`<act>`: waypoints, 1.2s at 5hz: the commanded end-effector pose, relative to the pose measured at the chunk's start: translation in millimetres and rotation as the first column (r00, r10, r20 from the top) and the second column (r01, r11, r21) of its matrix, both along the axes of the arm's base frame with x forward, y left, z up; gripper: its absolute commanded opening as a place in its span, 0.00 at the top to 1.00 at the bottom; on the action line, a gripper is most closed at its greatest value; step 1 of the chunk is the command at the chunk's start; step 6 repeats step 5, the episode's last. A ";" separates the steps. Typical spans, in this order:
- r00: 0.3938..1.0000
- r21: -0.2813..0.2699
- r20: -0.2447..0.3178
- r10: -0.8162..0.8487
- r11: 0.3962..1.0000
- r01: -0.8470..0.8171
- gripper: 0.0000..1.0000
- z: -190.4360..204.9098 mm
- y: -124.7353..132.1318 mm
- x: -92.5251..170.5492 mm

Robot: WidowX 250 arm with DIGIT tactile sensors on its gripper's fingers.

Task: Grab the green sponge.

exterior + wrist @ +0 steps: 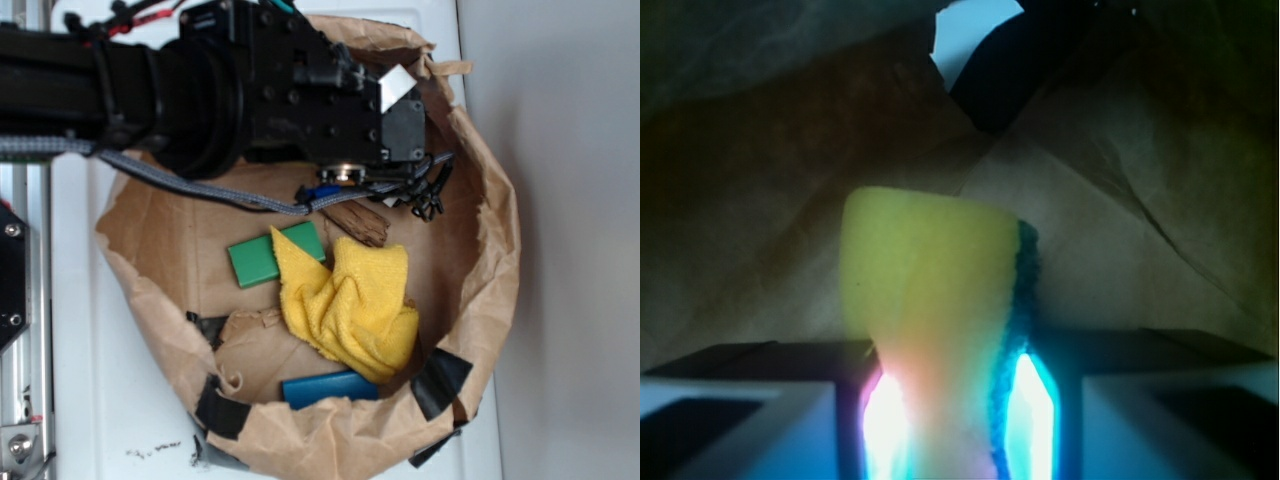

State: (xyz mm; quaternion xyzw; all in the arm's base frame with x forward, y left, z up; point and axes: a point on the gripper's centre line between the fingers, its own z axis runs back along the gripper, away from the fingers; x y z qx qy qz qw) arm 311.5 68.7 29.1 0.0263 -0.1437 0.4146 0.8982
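We see the black arm reaching in from the left along the top of the exterior view, its wrist bent so that the head hangs over the far part of the brown paper bag (480, 300), which stands open on the white counter (80, 400). A grey braided cable (200, 190) droops from the arm into the bag.

From the wrist view, the tool (950, 405) is clenched on the green sponge (930, 290). The sponge has a yellow body with a dark green scouring layer down its right edge. It stands upright between the two fingers (740, 400), rising well clear of their tips, and its lower part is washed out by glare. Behind it we see only creased brown paper and a gap at the top of the bag. In the exterior view the arm's head covers the sponge, so we cannot make it out there.

Below the tool in the exterior view lies a small brown wooden piece (357, 223), close by. Further off, towards the bag's near side, a flat green block (262, 258) lies partly under a crumpled yellow cloth (350, 300). Beyond the cloth, against the bag's near wall, rests a blue block (328, 387). None of these touches the tool.
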 end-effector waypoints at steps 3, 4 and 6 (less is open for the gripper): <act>0.943 -0.156 -0.065 -0.325 0.937 0.312 1.00 111.3 11.6 -68.2; 0.926 -0.166 -0.027 -0.376 0.915 0.367 1.00 117.0 12.1 -84.3; 0.900 -0.084 0.142 -0.411 0.901 0.425 1.00 109.5 7.2 -95.4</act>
